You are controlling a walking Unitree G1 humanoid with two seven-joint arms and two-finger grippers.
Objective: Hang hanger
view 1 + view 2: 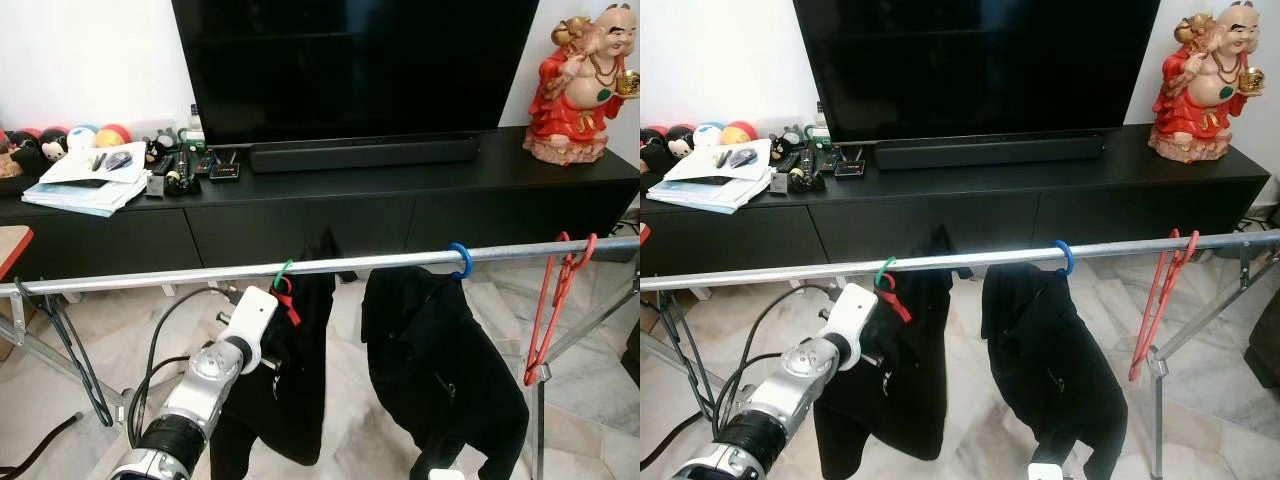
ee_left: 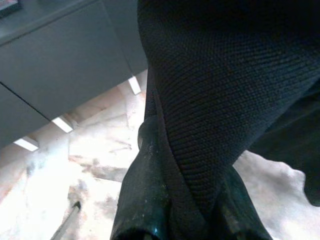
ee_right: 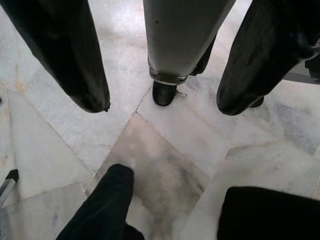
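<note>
Left gripper (image 2: 187,210) pinches the black garment (image 1: 290,370), whose green hanger hook (image 1: 283,271) sits over the rail (image 1: 150,277). Hung, apparently; letting go remains. Right gripper (image 3: 155,102) spread, idle.

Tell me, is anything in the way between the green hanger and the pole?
No. The green hanger is already hooked over the pole, nothing between them. The left gripper is shut on the black top hanging from it.

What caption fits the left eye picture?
Left gripper holds a black garment whose green hook sits over the rail.
</note>
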